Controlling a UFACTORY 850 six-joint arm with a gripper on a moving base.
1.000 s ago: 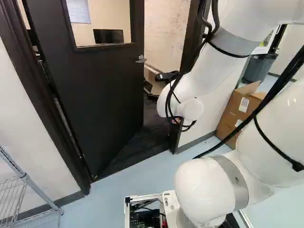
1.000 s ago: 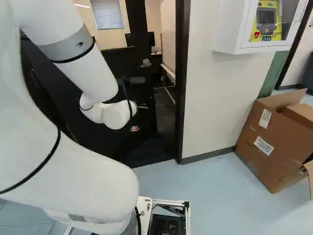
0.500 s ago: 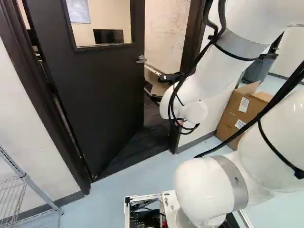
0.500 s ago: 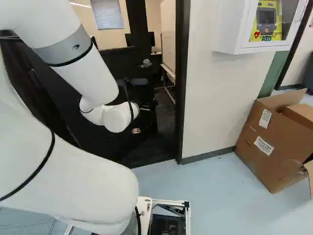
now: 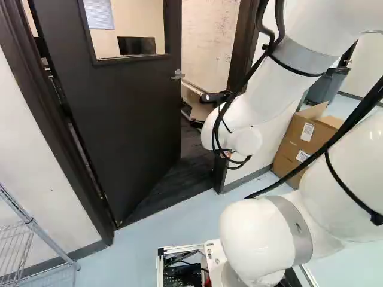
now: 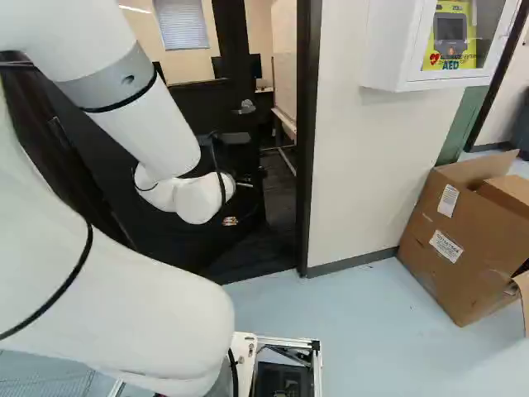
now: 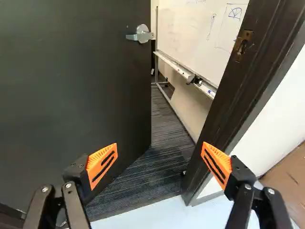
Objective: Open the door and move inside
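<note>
In the left base view, the dark door (image 5: 137, 113) stands open, swung away into the room beyond. Its window pane shows a monitor (image 5: 136, 45) and a window blind (image 5: 99, 14). A silver lever handle (image 5: 177, 75) sits near the door's free edge. Past that edge, the doorway shows dark carpet (image 5: 194, 143) and a whiteboard (image 5: 206, 39). The white arm (image 5: 263, 233) fills much of the right side, its bent wrist in front of the door frame (image 5: 240, 48). Beyond the arm are a cardboard box (image 5: 308, 134) and a grey bin (image 5: 326, 86); a wire rack (image 5: 18, 239) stands at the lower left. Pale blue floor (image 5: 131, 257) lies on the near side of the doorway.

In the right base view, the arm reaches across the door from the left. The hand (image 6: 230, 221) is mostly hidden behind the wrist, with a bit of orange showing. The cardboard box stands open-flapped at the right, below and beyond a white wall cabinet (image 6: 384, 50) holding a yellow device (image 6: 450, 35).

In the wrist view, the hand (image 7: 159, 150) is spread wide with nothing pinched. One orange pad (image 7: 102, 164) is in front of the door, the other in front of the frame, with the carpeted opening between them. The lever handle is ahead, on the door's side; a strike plate (image 7: 242, 45) is set in the frame opposite.
</note>
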